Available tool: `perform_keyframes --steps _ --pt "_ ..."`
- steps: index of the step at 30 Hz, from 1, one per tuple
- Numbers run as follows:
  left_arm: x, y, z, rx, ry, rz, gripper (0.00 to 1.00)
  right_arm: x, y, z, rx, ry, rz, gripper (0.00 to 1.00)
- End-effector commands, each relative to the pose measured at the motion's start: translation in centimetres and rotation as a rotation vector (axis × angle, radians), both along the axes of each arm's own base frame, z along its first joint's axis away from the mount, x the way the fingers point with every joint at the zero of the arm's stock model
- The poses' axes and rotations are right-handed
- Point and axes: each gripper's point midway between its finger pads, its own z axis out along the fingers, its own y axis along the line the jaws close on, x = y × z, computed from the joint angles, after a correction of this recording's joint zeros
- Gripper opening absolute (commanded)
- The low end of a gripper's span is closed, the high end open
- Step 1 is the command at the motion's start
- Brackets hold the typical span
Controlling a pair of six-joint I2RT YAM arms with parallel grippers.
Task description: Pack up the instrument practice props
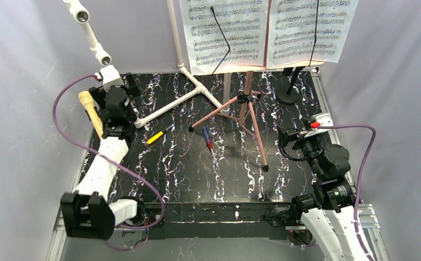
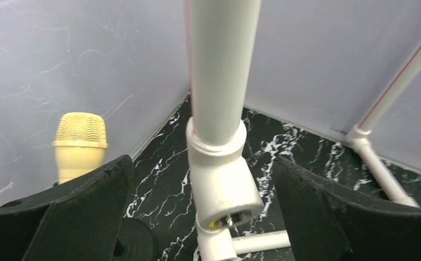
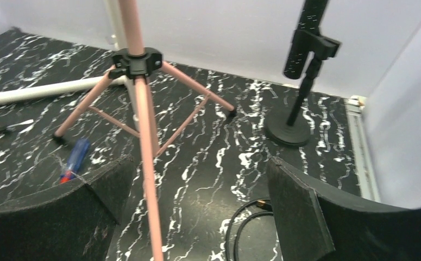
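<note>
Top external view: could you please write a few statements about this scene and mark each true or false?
1. Two sheet-music pages hang side by side above the tripod legs. True.
2. The yellow microphone lies mid-table. False: it stands at the left edge of the table.
3. The left claw is shut on the white pipe. False: it is open, straddling the pipe.
4. A blue-handled screwdriver lies near the tripod legs. True.
</note>
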Motion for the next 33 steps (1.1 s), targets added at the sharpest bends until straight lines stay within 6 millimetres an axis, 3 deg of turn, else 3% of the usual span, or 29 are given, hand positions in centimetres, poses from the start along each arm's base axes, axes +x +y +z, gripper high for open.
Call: perform_keyframes --steps 1,6,12,18,27,33 --pt "-3.6 -1.1 1.8 -0.092 -0.032 -0.076 0.98 -0.4 3.0 1.0 0.04 0.035 0.155 0.99" --pt "-6.4 -4.2 2.0 -0.173 0.01 -0.255 0.98 0.7 5.5 1.0 0.102 0.076 0.266 0.99" --pt "-8.8 -10.9 2.6 -0.198 0.046 -0.629 0.98 3.5 8.2 0.1 0.134 0.125 0.361 0.98" --pt "-10.6 -17.0 3.0 -0.109 0.026 -0.958 0.98 6.3 10.4 -1.0 0.153 0.153 0.438 0.87" --pt "-10.8 -19.0 1.3 -0.1 0.036 -1.037 0.98 9.9 12.2 -4.1 0.138 0.164 0.421 0.74" --pt "-11.2 -19.5 1.1 -0.09 0.035 -1.056 0.98 11.4 13.1 -6.5 0.109 0.183 0.412 0.56"
